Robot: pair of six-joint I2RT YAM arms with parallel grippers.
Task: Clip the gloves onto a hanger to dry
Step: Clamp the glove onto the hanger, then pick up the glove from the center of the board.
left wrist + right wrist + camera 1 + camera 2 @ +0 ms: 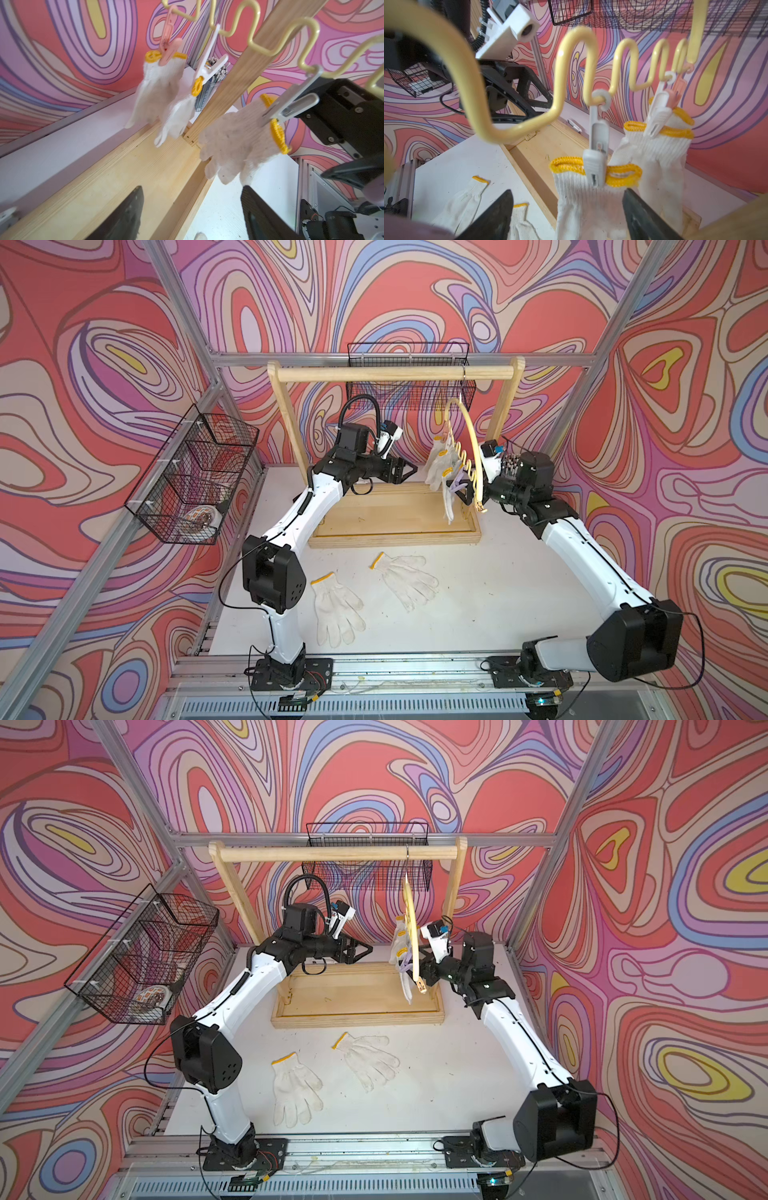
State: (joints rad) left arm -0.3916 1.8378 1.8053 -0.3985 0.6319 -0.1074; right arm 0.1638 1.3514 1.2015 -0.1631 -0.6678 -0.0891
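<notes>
The pale yellow hanger (473,439) (409,907) hangs by its hook from the wooden rail, edge-on to both top views. Three gloves (440,464) (399,946) dangle from its clips. In the left wrist view the nearest clipped glove (234,141) hangs from a pale clip (291,104). Two more gloves (336,610) (409,580) lie flat on the white table. My left gripper (409,472) (192,188) is open and empty, left of the hanger over the wooden base. My right gripper (465,493) (568,190) is open at the hanger's other side, and a clipped glove (587,203) hangs between its fingers.
The wooden rail frame (395,375) stands on a shallow wooden tray base (395,537) at the back. One wire basket (195,477) is fixed to the left wall and another (409,377) hangs behind the rail. Aluminium posts frame the cell.
</notes>
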